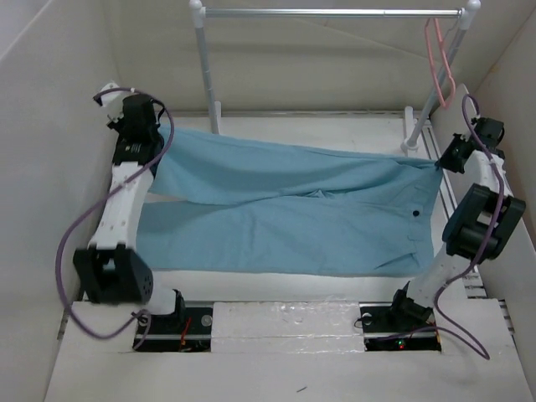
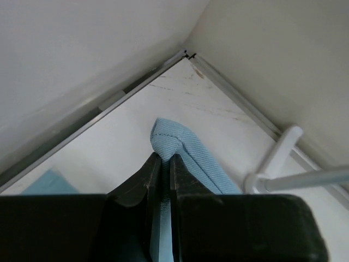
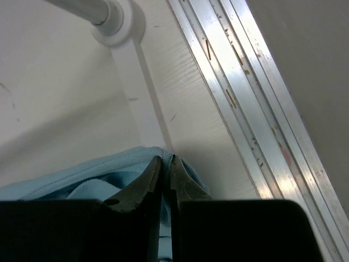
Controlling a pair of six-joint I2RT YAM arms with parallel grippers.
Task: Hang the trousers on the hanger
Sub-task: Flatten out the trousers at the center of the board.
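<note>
Left gripper [image 2: 163, 159], arm stretched toward the far-left corner, clamps a leg hem of the trousers [image 1: 293, 209], which lie spread mid-table. Right gripper [image 3: 165, 159], at the right edge, clamps the waistband. Hanger [image 1: 441, 63] hangs from the rail [image 1: 331, 12], far-right corner.

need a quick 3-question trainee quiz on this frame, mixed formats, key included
1. True or false: the hanger hangs from the silver rail.
2. The left gripper is: A) open, holding nothing B) shut on the trousers C) shut on the hanger.
3. Fill in: the dark button lies at the end of the trousers held by the ___ arm.
Key: 1 true; 2 B; 3 right, where the right gripper is shut on the cloth.
</note>
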